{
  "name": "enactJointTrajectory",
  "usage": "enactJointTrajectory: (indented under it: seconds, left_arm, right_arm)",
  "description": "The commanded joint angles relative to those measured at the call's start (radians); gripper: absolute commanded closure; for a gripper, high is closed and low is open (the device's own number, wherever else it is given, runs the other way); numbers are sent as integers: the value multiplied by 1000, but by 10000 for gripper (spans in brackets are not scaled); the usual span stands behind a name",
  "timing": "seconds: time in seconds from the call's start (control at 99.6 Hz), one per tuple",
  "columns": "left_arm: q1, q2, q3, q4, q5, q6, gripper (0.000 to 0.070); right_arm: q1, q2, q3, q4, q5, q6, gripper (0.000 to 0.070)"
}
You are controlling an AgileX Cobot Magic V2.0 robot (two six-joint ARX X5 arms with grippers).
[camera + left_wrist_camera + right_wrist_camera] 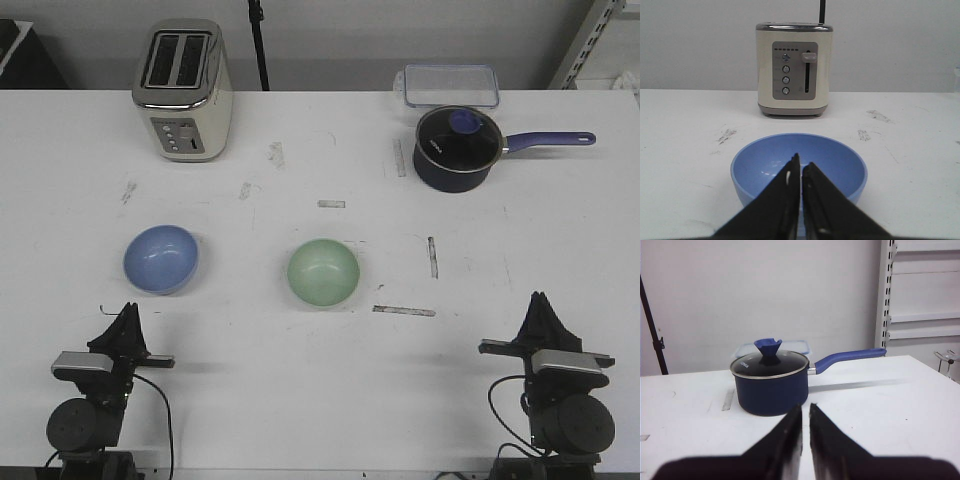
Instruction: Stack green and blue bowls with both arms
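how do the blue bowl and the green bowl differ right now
Colour: the blue bowl is light periwinkle, the green bowl pale mint.
Place: the blue bowl sits just ahead of the left gripper, in front of the toaster; the green bowl sits near the table's middle, with neither arm directly behind it.
Shared: both are round, upright, empty, about the same size, and untouched.

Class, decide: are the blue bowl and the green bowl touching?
Apart. The front view shows bare white table between the blue bowl and the green bowl.
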Motion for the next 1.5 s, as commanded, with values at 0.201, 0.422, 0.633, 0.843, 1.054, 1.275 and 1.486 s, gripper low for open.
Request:
enactJointTrajectory:
  seconds: [0.201,0.422,0.633,0.843,1.054,1.275,1.486]
  left_arm:
    - [1,-2,-22,13,5,8,698]
    - [1,-2,-22,13,5,8,697]
    - [1,-2,-22,13,5,8,697]
    - [1,-2,-22,14,5,8,697]
    - [1,-2,-3,66,-7,-31,699]
    - [1,45,85,48,-7,-35,699]
    - [1,205,238,35,-7,-35,699]
  right_arm:
    - [2,0,0,9,-2,13,682]
    - [1,0,0,9,-2,13,682]
    - [1,0,0,9,-2,13,682]
    - [1,0,0,9,-2,13,682]
    - [1,0,0,9,-2,13,682]
    - [1,0,0,9,-2,13,682]
    - [1,0,0,9,-2,13,682]
